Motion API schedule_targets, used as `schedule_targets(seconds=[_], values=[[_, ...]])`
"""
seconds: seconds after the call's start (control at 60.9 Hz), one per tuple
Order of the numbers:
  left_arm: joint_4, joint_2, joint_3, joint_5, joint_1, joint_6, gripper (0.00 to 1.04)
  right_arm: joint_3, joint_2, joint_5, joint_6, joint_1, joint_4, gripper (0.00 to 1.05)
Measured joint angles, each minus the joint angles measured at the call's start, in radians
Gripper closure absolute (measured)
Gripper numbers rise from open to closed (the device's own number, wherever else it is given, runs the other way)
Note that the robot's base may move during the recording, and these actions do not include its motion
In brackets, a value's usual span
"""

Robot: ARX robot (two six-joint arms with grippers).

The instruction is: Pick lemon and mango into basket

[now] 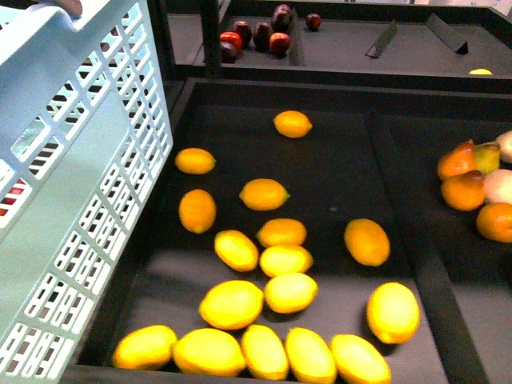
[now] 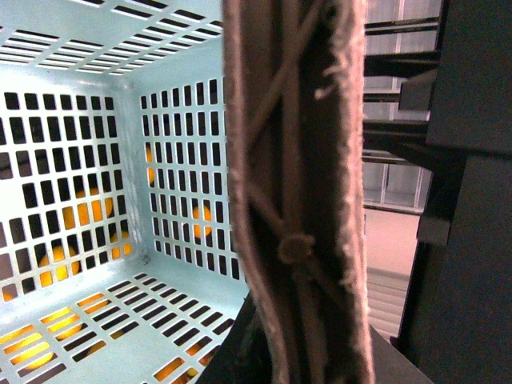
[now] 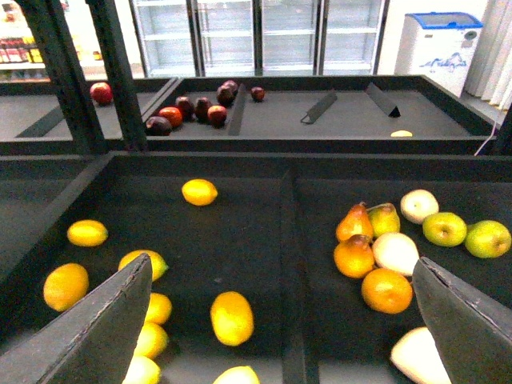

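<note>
The light aqua basket [image 1: 72, 200] hangs tilted at the left edge of the front view, beside the black bin [image 1: 336, 168]. My left gripper [image 2: 298, 352] is shut on the basket's brown handle [image 2: 296, 176], which fills the left wrist view. The slotted basket floor [image 2: 96, 308] holds nothing. Several bright yellow lemons [image 1: 232, 304] lie in the bin. Among them are deeper orange-yellow, longer fruits, one of them [image 1: 366, 242] perhaps a mango; I cannot tell for sure. My right gripper [image 3: 280, 336] is open above the bin divider, its fingers [image 3: 96, 328] wide apart with nothing between them.
The right compartment holds oranges [image 3: 386, 290], pears [image 3: 384, 218] and green apples [image 3: 445, 229]. A raised divider [image 1: 400, 216] separates the two bins. Dark red fruits [image 1: 264, 36] lie on the rear shelf. Black posts [image 3: 56, 72] stand at the back left.
</note>
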Motion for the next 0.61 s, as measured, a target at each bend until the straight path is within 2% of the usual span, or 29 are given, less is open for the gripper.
schedule_targets(seconds=[0.608], values=[[0.000,0.000,0.000,-0.002,0.000,0.003,1.00,0.000,0.000,0.000,0.000,0.000,0.000,0.09]])
